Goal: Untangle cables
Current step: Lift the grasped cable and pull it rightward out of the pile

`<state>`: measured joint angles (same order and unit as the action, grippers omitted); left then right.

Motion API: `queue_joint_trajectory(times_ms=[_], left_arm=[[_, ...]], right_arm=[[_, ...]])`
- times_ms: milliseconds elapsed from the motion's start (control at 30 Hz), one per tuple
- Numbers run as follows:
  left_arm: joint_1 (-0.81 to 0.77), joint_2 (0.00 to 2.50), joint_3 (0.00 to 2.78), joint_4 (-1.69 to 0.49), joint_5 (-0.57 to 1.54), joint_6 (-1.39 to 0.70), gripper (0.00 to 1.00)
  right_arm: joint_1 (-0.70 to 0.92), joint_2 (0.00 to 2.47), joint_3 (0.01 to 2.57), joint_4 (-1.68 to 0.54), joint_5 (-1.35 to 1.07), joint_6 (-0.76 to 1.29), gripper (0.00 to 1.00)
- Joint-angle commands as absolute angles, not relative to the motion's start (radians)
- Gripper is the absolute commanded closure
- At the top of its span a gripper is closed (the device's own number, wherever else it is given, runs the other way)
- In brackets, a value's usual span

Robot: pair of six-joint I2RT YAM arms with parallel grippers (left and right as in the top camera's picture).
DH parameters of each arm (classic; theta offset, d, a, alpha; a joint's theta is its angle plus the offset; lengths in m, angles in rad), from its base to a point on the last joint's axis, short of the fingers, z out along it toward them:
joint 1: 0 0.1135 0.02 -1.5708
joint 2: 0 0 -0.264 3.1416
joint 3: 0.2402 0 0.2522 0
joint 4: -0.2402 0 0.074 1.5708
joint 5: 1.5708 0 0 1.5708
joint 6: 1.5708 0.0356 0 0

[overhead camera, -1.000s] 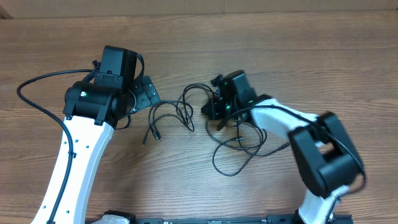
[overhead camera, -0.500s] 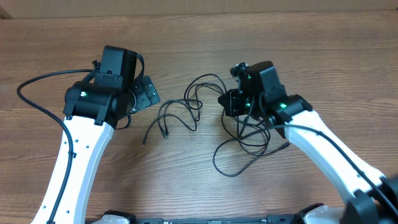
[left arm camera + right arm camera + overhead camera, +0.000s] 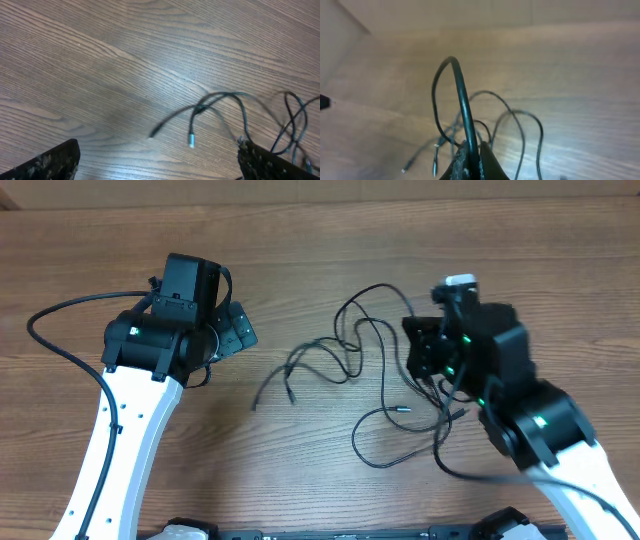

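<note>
Several thin black cables [image 3: 322, 360] lie tangled in the middle of the wooden table, trailing from two plug tips at the left to loose loops [image 3: 392, 442] lower right. My right gripper [image 3: 416, 352] is shut on one cable strand at the right end of the bunch. In the right wrist view that strand [image 3: 461, 95] arches up out of the shut gripper [image 3: 471, 156], with other strands hanging below. My left gripper [image 3: 238, 330] stands open to the left of the cables, touching nothing. The left wrist view shows two plug tips [image 3: 191, 140] on the wood beyond the open gripper [image 3: 157, 167].
The thick black wire [image 3: 60, 330] of the left arm curves across the table at far left. The table's far edge [image 3: 320, 204] runs along the top of the overhead view. Bare wood lies between my left gripper and the cable tips.
My right gripper has moved right with the strand in it, lifting it and drawing the left part of the bunch to the right. The left arm has not moved.
</note>
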<state>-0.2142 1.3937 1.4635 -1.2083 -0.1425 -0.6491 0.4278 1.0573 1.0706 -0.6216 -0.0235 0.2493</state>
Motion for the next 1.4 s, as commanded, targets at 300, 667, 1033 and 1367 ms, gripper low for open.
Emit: queue_joint_trajectory(times_ms=[300, 667, 1033, 1367], left_arm=[[-0.21, 1.403, 1.48, -1.207, -0.157, -0.658, 0.0], [-0.21, 1.403, 1.48, -1.207, -0.157, -0.658, 0.0], [-0.21, 1.403, 1.48, -1.207, -0.157, -0.658, 0.0], [-0.21, 1.403, 1.48, -1.207, -0.157, -0.658, 0.0]], right_arm=[[0.429, 0.944, 1.289, -0.577, 0.044, 0.222, 0.96], [0.429, 0.944, 1.512, -0.49, 0.083, 0.147, 0.96], [0.429, 0.947, 1.546, -0.492, 0.579, -0.033, 0.96], [0.382, 1.023, 1.544, -0.514, 1.137, -0.219, 0.96]])
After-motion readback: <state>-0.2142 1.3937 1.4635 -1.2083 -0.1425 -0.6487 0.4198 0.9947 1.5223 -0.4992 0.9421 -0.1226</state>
